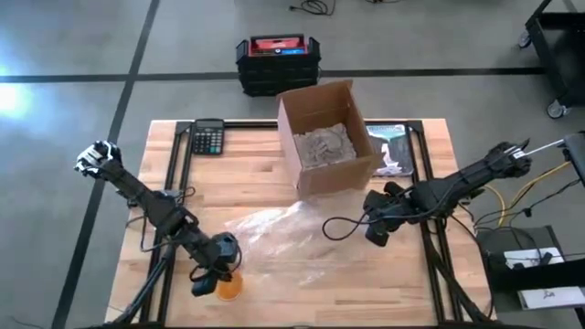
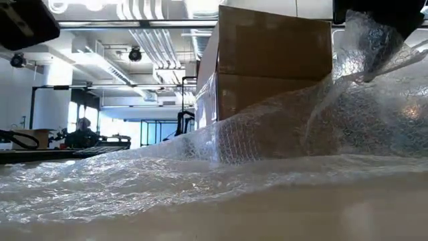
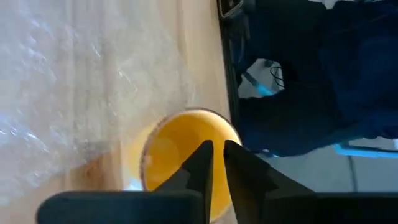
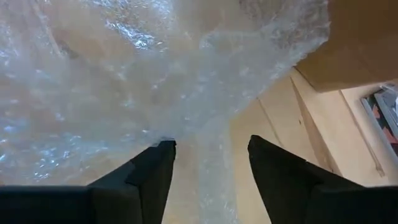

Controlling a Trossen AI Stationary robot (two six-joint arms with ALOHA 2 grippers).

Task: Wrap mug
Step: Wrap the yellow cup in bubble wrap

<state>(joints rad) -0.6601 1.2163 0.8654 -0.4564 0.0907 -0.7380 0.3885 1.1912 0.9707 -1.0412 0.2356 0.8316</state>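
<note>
Currently, the left gripper [image 3: 217, 163] is closed to a narrow gap over the mouth of the yellow mug [image 3: 180, 155], which stands at the front edge of the bench [image 1: 247, 174], near its left corner. The mug sits just beside the edge of the bubble wrap [image 1: 279, 239]; whether they touch cannot be told.

The right gripper [image 4: 208, 163] is spread wide, with one end of the bubble wrap lying between its fingers [image 4: 152, 171]. It is located right of the middle of the bench.

The bubble wrap lies spread across the middle of the bench. Behind it stands an open cardboard box [image 1: 324, 137]. A calculator [image 1: 208, 137] lies at the back left corner.
</note>
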